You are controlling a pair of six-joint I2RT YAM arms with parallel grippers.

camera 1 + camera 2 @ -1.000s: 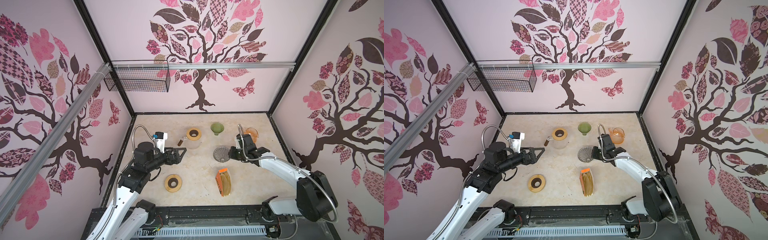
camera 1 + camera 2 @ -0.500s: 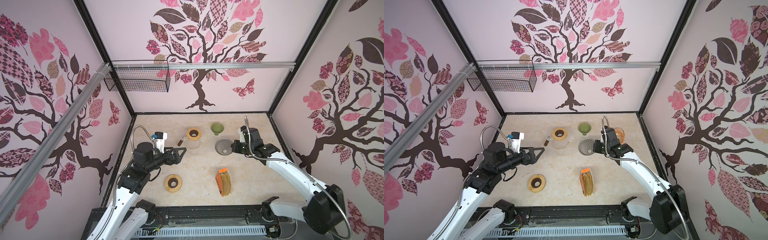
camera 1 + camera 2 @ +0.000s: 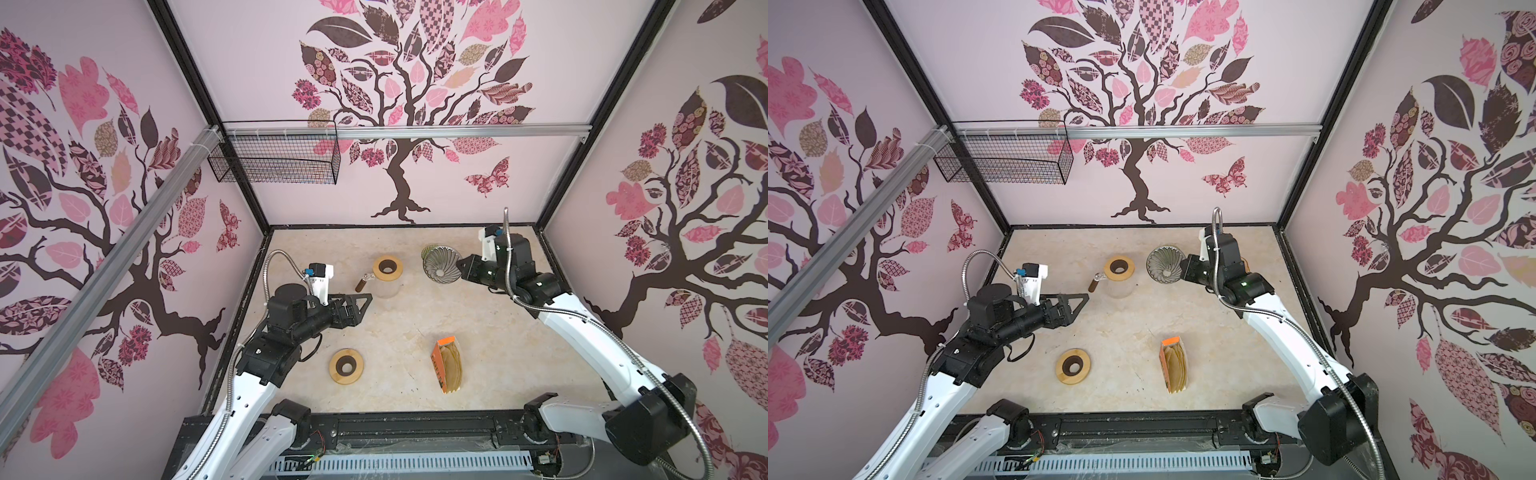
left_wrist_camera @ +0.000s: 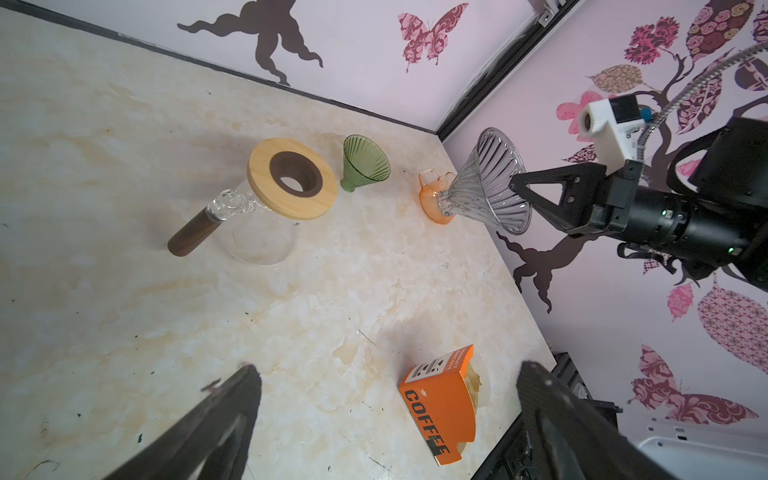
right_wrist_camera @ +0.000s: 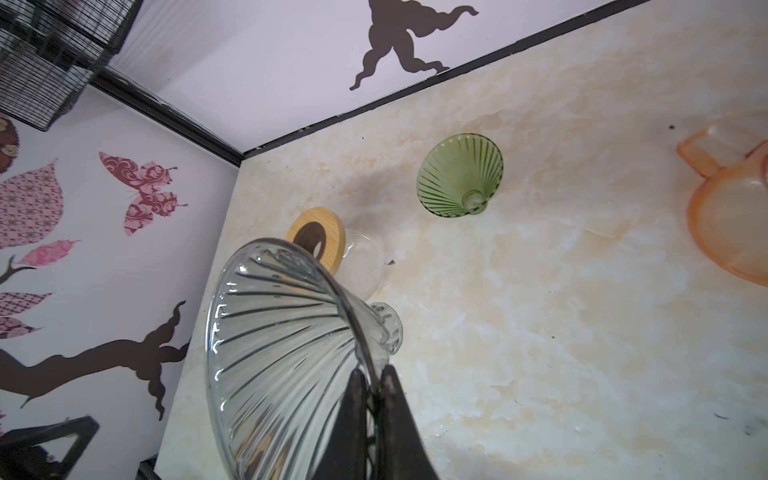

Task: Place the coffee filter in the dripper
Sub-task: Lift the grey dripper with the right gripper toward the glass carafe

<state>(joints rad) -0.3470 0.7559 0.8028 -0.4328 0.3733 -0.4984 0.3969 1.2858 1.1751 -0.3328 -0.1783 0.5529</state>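
Right wrist view: the slippery, fragile dripper point(image 5: 282, 365) is pinched by its rim in the right gripper point(image 5: 374, 376), near the carafe point(image 4: 257, 237). Limp, light filters point(image 3: 451, 368) are boxed well apart from the carafe; the left gripper point(image 4: 388, 370) is held wide.

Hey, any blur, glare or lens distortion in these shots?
Both top views: sharp, evenly lit, soft shadows, wide-angle stretch at the edges. Left wrist view: the open left pincer looks soft-edged. Right wrist view: the clear ribbed glass dripper, clamped in the right pincer, catches bright glints and warps what's behind it.
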